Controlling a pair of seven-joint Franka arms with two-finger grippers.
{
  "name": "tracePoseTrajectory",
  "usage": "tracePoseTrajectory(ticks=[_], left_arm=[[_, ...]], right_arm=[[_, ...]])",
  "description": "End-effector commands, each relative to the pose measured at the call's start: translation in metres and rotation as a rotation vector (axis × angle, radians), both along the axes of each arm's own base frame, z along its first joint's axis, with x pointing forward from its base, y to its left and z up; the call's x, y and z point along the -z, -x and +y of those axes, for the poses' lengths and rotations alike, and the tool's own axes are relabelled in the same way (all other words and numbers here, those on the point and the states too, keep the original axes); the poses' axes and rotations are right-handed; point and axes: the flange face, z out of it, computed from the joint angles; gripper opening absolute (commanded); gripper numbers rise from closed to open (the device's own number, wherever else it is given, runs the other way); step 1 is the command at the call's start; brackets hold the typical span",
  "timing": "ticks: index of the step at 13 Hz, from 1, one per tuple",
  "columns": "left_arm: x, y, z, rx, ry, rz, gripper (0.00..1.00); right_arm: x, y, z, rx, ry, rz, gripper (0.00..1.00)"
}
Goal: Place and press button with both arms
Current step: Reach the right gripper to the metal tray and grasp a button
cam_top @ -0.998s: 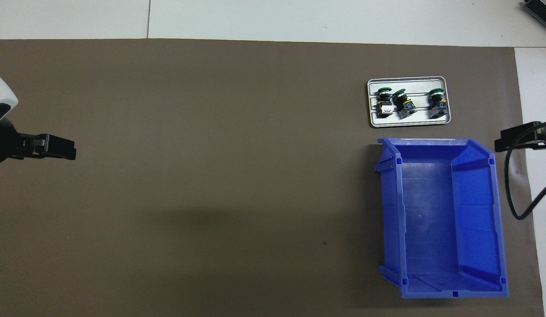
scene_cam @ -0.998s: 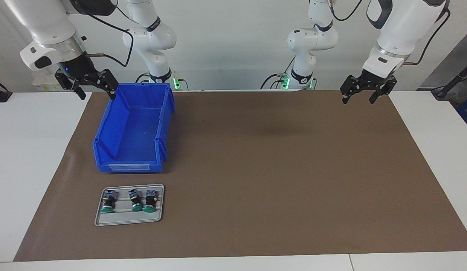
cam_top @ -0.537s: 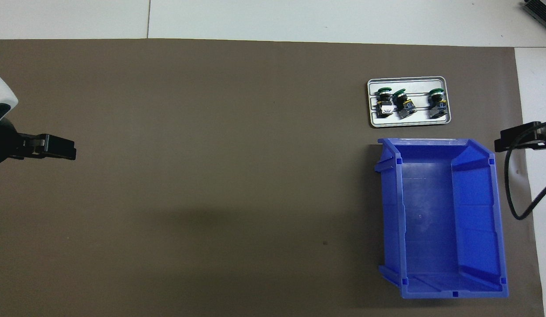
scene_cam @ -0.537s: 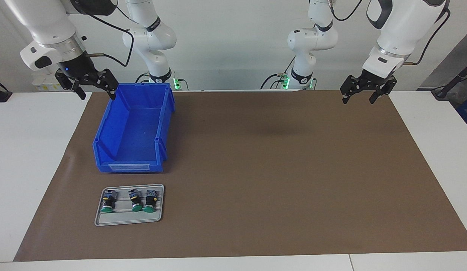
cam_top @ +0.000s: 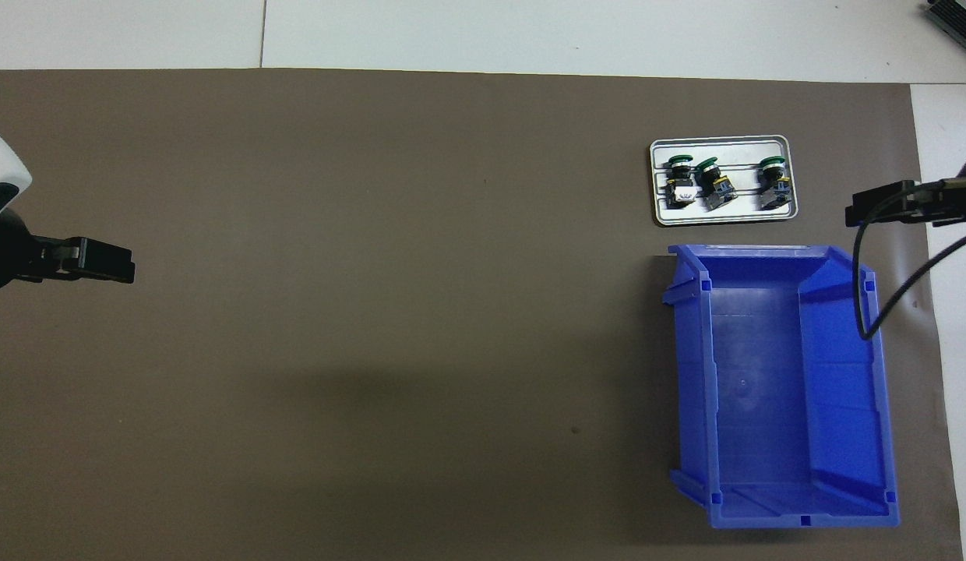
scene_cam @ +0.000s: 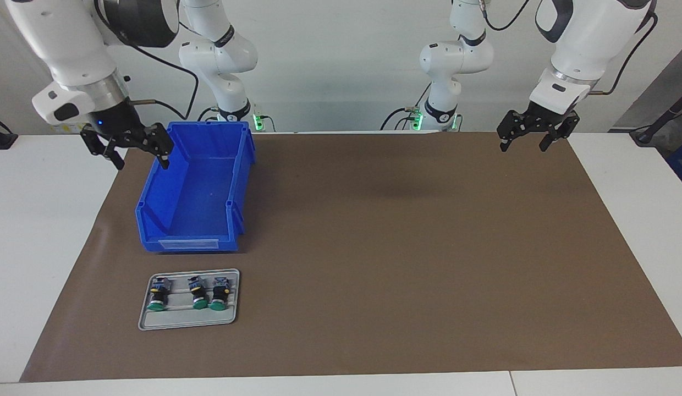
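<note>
Facing view: a brown mat (scene_cam: 374,247) covers most of the white counter (scene_cam: 38,231). At about 9 o'clock on the mat stands an open blue storage bin (scene_cam: 195,190), with nothing inside it. Farther from the robots than the bin, at about 8 o'clock, lies a small grey tray (scene_cam: 190,318) holding three green-capped push buttons on their sides in a row: the first button (scene_cam: 157,295) toward the right arm's end of the counter, the middle button (scene_cam: 197,292) beside it, and the third button (scene_cam: 219,293) just beside that one. Their green caps point away from the robots. The right end effector (scene_cam: 136,155) hangs in the air over the mat's edge, just beside the bin's corner at 10 o'clock, fingers spread wide and holding nothing. The left end effector (scene_cam: 526,142) hangs over the mat's corner at 2 o'clock, also spread wide and empty; that arm waits.

Overhead view: the tray (cam_top: 723,220) sits at 2 o'clock, with the buttons (cam_top: 717,184) across it, caps toward the top. The bin (cam_top: 779,386) fills the area at 4 o'clock, nearer the robots than the tray. The right end effector (cam_top: 880,210) enters at 3 o'clock, over the mat between tray and bin corner. The left end effector (cam_top: 101,261) shows at 9 o'clock over bare mat (cam_top: 389,273).
</note>
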Motion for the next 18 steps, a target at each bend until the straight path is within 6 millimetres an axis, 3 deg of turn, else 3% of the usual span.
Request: tracePoseTrajectory(ticks=[1, 4, 6, 8, 12, 18], left_arm=[[0.0, 0.004, 0.002, -0.004, -0.005, 0.002, 1.0], [0.0, 0.004, 0.002, -0.004, -0.005, 0.002, 1.0], [0.0, 0.004, 0.002, -0.004, -0.005, 0.002, 1.0], [0.0, 0.004, 0.002, -0.004, -0.005, 0.002, 1.0], [0.0, 0.004, 0.002, -0.004, -0.005, 0.002, 1.0], [0.0, 0.004, 0.002, -0.004, -0.005, 0.002, 1.0]], right_arm=[[0.071, -0.058, -0.003, -0.099, 0.009, -0.026, 1.0], [0.153, -0.11, -0.001, -0.17, 0.009, -0.057, 1.0], [0.191, -0.122, 0.006, -0.231, -0.012, -0.07, 1.0], [0.229, -0.131, -0.004, -0.304, -0.069, -0.093, 1.0], [0.269, -0.122, 0.012, -0.372, -0.07, -0.059, 1.0], [0.29, -0.107, 0.008, -0.422, -0.052, -0.049, 0.89]])
